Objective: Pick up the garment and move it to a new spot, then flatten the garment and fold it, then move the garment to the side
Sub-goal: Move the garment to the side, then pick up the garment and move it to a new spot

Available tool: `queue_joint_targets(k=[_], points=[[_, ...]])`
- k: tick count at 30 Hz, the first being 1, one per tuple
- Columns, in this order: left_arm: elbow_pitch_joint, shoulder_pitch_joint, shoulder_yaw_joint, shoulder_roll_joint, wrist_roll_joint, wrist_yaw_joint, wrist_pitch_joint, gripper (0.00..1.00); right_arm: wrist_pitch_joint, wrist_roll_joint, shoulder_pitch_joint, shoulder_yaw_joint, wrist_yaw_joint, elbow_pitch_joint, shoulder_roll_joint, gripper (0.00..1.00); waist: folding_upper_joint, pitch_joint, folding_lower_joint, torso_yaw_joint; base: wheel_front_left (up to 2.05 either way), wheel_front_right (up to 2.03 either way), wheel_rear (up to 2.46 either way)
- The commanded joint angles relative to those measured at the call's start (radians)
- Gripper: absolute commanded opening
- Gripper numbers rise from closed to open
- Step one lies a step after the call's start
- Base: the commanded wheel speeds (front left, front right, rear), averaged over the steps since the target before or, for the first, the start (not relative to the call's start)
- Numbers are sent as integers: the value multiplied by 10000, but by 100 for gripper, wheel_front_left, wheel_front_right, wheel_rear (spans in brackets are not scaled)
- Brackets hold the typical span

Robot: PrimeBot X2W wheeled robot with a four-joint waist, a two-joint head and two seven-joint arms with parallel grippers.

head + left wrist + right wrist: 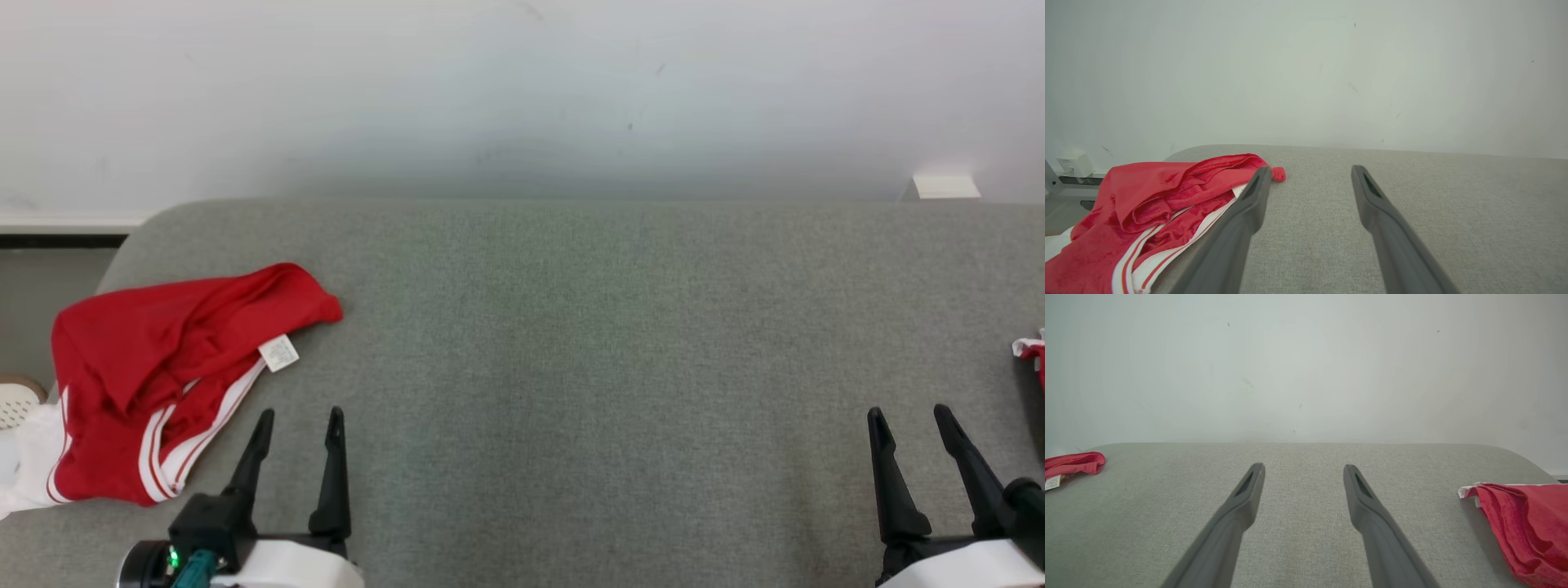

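A crumpled red garment (155,367) with white stripes and a white label lies at the left end of the grey padded surface (571,343); part of it hangs over the left edge. In the left wrist view the garment (1147,212) sits left of my fingers. My left gripper (300,425) stands open just right of it, near the front edge, holding nothing. My right gripper (908,418) stands open at the far right, nothing between its fingers. In the right wrist view the right gripper (1303,470) points over bare fabric.
A second red cloth (1527,526) with a white edge lies at the surface's right end, also seen as the red cloth (1030,353) at the head view's right border. A white wall (522,90) rises behind. A wall socket (1074,164) sits low at the left.
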Motion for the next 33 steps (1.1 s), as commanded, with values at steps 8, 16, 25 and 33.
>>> queue_joint_targets(k=[8,16,25,33], points=[[100,697,-176,84,-188,-60,24,100,260,19,986,57,-24,-486,57,100,0,-779,2,-171,0,0,0],[264,872,-311,93,-353,-133,141,100,354,273,1448,154,-24,-683,59,100,0,-1035,2,-300,0,0,0],[356,802,-343,158,-359,-166,128,100,325,256,1541,192,-24,-620,56,100,0,-1105,2,-291,0,0,0],[365,579,-393,174,-382,-226,86,100,291,207,1585,98,-24,-625,55,100,0,-1084,2,-78,0,0,0]])
